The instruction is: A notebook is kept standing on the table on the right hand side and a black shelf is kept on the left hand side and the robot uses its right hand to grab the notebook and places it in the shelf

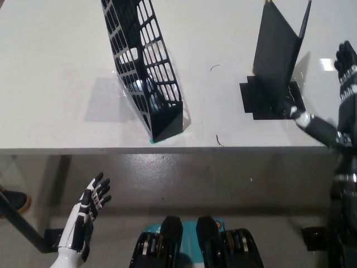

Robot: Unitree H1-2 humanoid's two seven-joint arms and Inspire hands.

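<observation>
A black notebook (277, 53) stands upright and slightly spread on a black base patch at the table's right. A black lattice shelf (144, 67) stands on the left middle of the table, reaching to the front edge. My black right hand (334, 97) is raised over the table's right edge, just right of the notebook, fingers spread and holding nothing. Its thumb points toward the notebook's base. My white left hand (86, 215) hangs open below the table front at the lower left.
The white table (56, 84) has its front edge running across the picture's middle. A small dark scrap (219, 139) lies near that edge between shelf and notebook. Grey floor shows below, with a dark shoe (14, 201) at far left.
</observation>
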